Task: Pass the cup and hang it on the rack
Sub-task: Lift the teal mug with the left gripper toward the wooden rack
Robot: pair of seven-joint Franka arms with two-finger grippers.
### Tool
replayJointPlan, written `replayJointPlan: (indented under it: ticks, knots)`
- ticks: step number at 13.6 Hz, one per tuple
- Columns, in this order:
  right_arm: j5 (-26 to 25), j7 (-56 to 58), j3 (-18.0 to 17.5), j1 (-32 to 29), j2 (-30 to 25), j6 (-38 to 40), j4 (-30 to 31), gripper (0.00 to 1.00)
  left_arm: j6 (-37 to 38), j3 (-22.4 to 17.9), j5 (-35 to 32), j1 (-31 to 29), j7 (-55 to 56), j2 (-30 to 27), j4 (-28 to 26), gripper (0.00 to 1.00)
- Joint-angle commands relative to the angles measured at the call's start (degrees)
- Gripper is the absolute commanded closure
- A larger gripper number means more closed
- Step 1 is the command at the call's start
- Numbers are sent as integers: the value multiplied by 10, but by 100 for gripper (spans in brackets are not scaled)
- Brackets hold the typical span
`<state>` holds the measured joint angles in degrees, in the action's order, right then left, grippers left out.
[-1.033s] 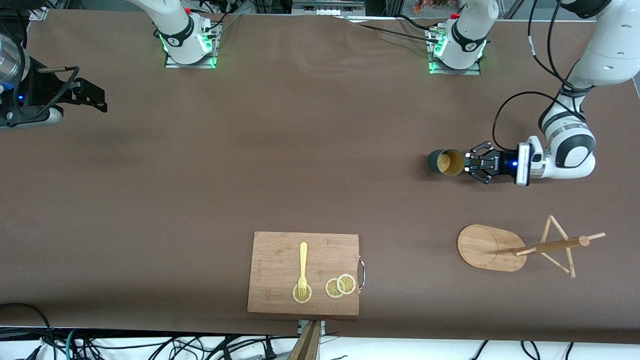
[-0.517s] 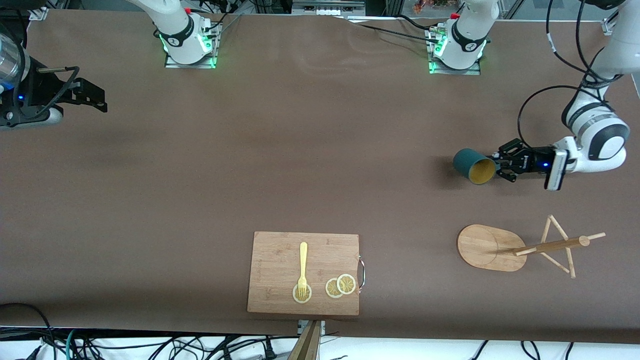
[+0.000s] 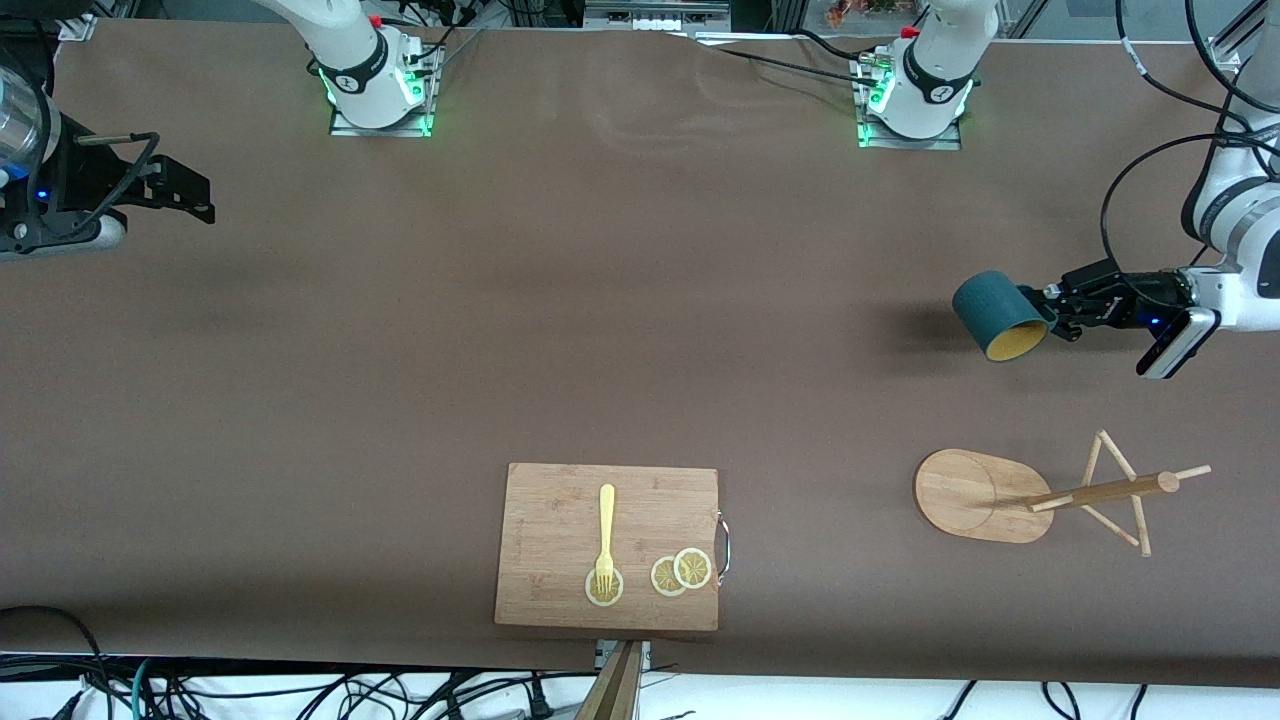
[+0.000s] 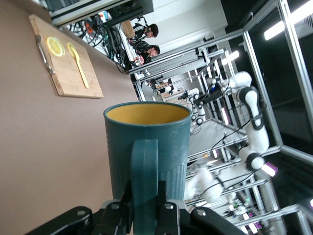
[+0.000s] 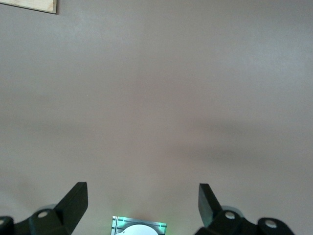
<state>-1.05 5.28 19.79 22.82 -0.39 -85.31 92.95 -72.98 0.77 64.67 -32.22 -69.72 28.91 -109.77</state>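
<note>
The left gripper (image 3: 1050, 308) is clamped on the handle of the cup (image 3: 998, 316), its 2 fingers (image 4: 166, 215) pinching the handle from either side in the left wrist view, so the cup is carried in the air over the bare table at the left arm's end, tipped so its yellowish mouth faces sideways toward the table's front edge. The rack (image 3: 1040, 495) stands nearer the front camera than the spot the cup is over, its oval base flat on the table and its pole with crossing pegs rising from it. The step in hand looks like bringing the cup to the rack; to do it well, the handle loop should be lined up with the free tip of 1 peg and slid along it, with the grip kept firm until the handle is seated, since a thin peg gives little margin and a knock could shift the light rack. The left arm reaches out from its base and folds back, the wrist lying roughly level and pointing toward the table's middle. The right gripper (image 3: 185, 195) waits over the table at the right arm's end, its fingers (image 5: 73, 203) spread wide and holding nothing. A cutting board (image 3: 560, 500) with a fork (image 3: 605, 535) and lemon slices (image 3: 681, 572) lies near the front edge.
</note>
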Motion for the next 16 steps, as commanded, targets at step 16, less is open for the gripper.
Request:
replayJointPlan:
  ticks: [16]
  knots:
    - [-5, 7, 2, 3, 5, 14, -15, 0, 57, 10, 133, -30, 381, 128, 172, 96]
